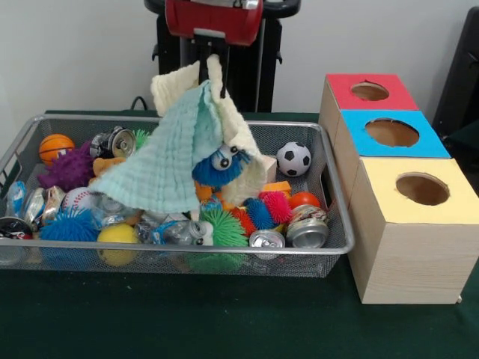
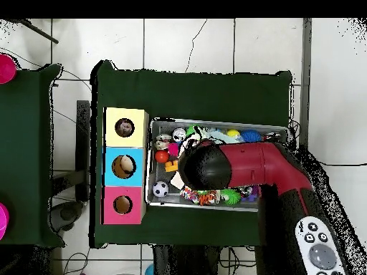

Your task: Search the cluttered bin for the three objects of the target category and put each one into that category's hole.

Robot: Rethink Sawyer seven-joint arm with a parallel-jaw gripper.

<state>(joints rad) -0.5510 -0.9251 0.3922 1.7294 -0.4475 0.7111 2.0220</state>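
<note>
Green table point(image 1: 224, 321) — cloth point(image 1: 161, 161) hanging from tool point(image 1: 213, 71).

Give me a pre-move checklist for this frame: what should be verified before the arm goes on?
1. Gripper holds a target wad: not ok; a pale green cloth and a cream cloth hang from it.
2. Grip state: closed on the cloths.
3. Yellow-topped box's hole reachable: ok, nothing above it.
4. Hole empty: cannot tell; overhead view shows something inside.
5. Printed film wads visible in the bin: ok, one at the left end.
</note>
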